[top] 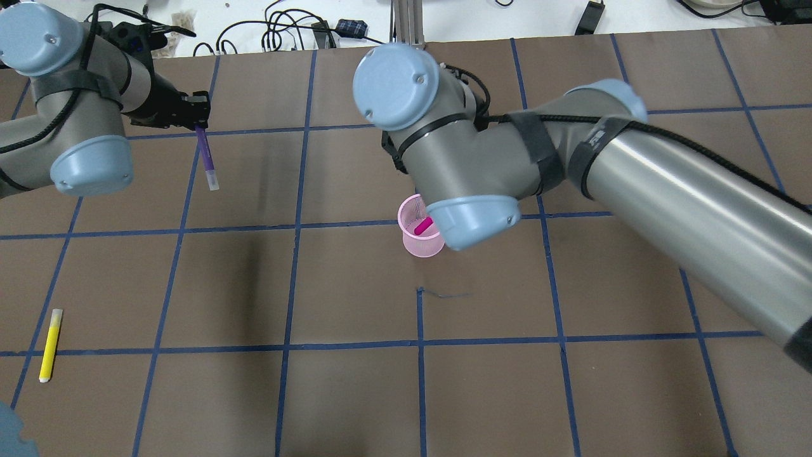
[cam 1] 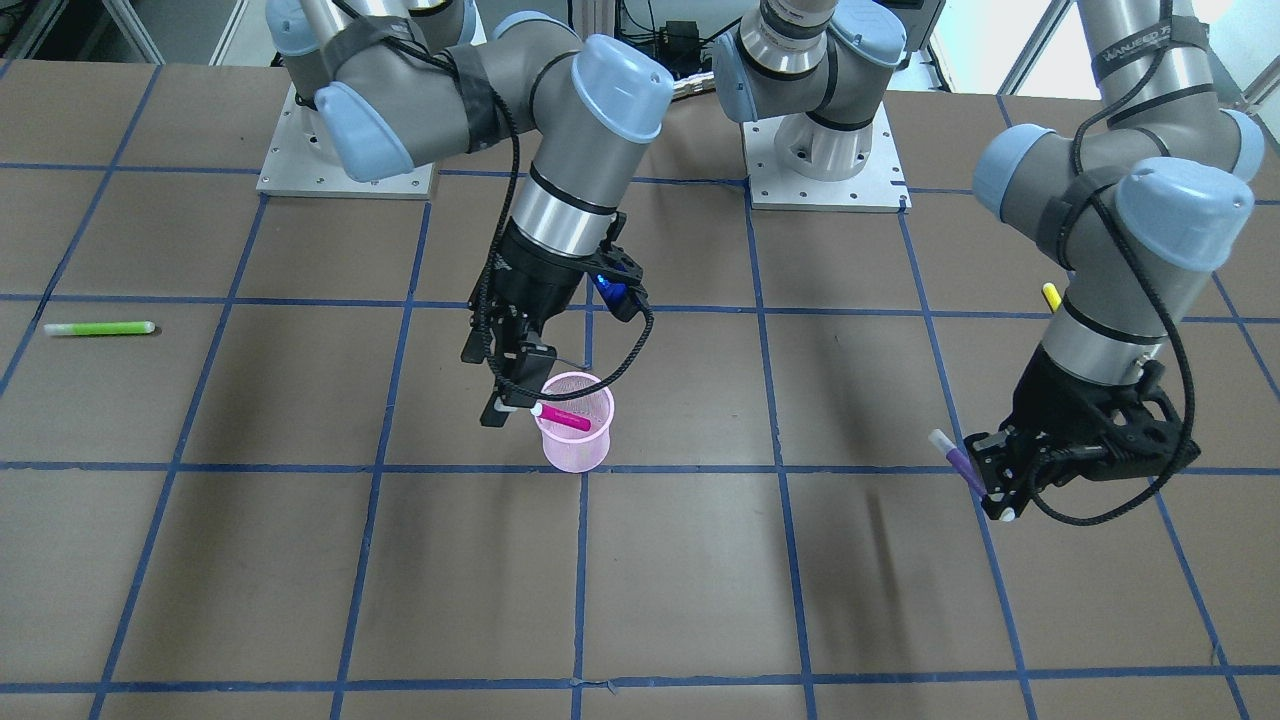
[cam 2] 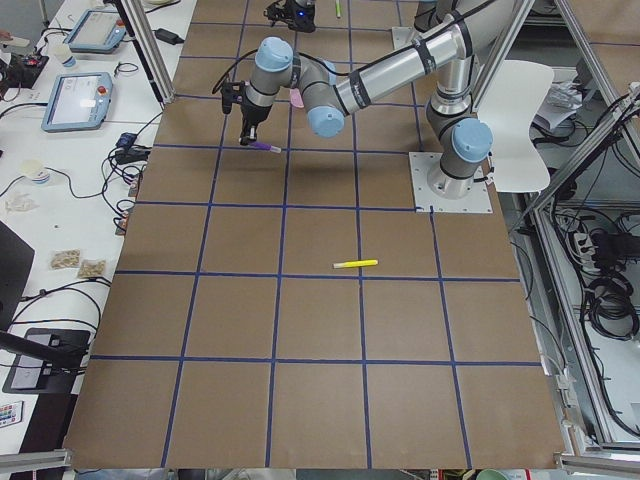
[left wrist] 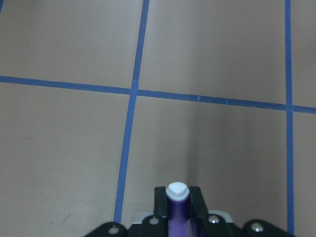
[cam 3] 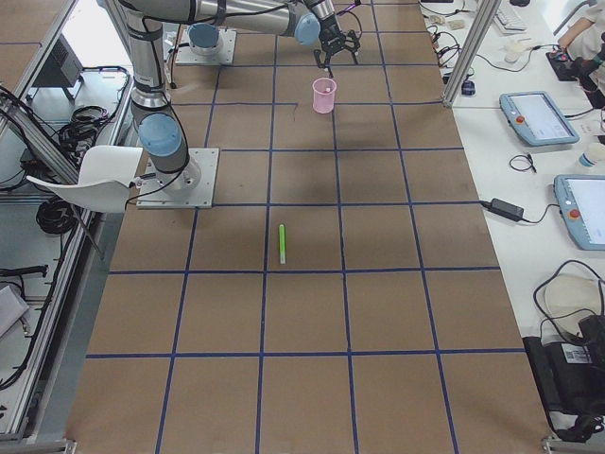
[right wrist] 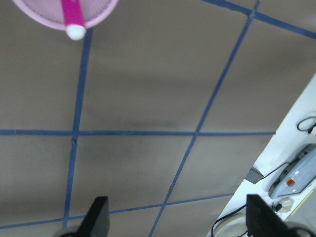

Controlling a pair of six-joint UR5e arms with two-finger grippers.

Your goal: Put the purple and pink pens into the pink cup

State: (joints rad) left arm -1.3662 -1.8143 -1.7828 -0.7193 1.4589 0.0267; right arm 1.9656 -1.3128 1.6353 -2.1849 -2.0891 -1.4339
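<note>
Right tool (cam 1: 512, 398) is hanging released, fingers spread, just above the cup (cam 1: 575, 450), where the pink pen (cam 1: 562, 418) is leaning inside against the rim. Left tool (cam 1: 985, 480) is clenching the purple pen (cam 1: 955, 462) above the worktop (cam 1: 700, 580), well apart from the cup. Purple's insertion is probably coming next, calling for carrying it over the mouth.

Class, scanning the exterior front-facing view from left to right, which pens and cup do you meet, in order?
Light green pen → pink mesh cup → purple pen → yellow pen.
</note>
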